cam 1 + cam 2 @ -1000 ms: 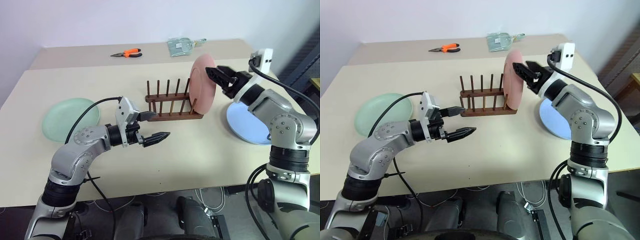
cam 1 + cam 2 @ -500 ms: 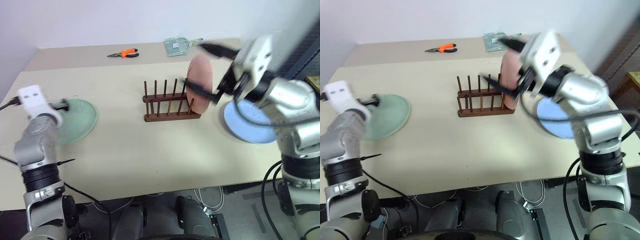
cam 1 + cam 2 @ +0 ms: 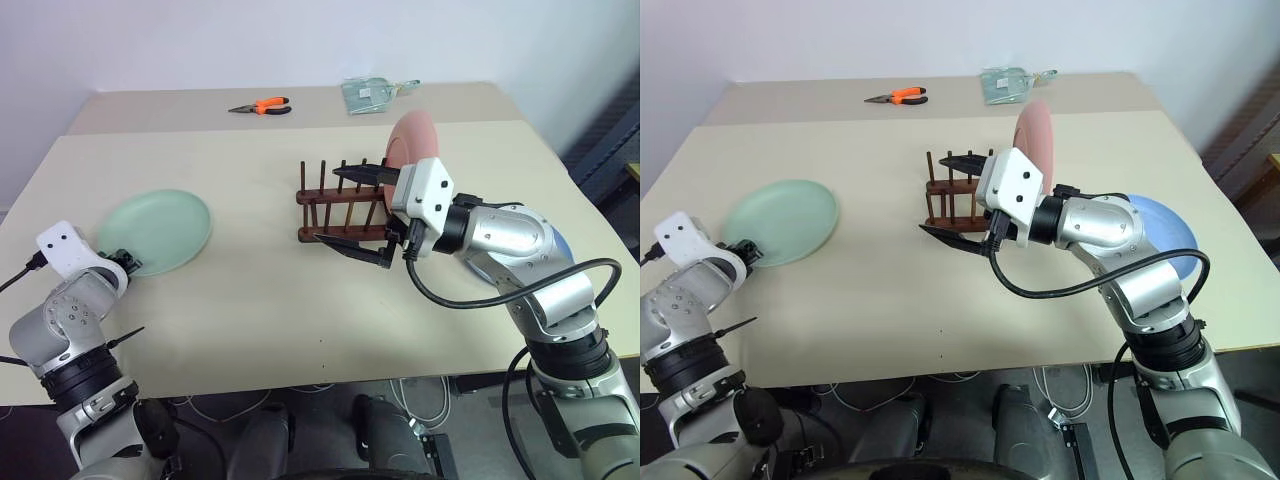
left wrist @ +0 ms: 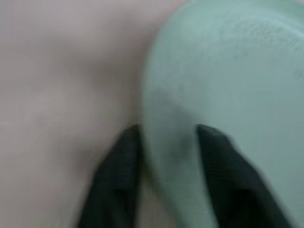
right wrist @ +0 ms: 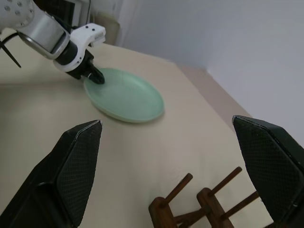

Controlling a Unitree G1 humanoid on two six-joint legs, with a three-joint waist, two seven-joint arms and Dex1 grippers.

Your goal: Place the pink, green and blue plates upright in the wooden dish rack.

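Beige tabletop (image 3: 250, 290) serves as the work surface. At the rack's (image 3: 340, 205) right end the pink plate (image 3: 412, 150) is seen standing upright between pegs. The green plate (image 3: 155, 230) lies flat, well apart to the left; the blue plate (image 3: 1165, 235) lies flat behind the right arm. The left gripper (image 5: 92, 75) is closing on the green plate's near rim, judged a pickup grasp. The right gripper (image 3: 365, 212) is held wide open before the rack, empty.
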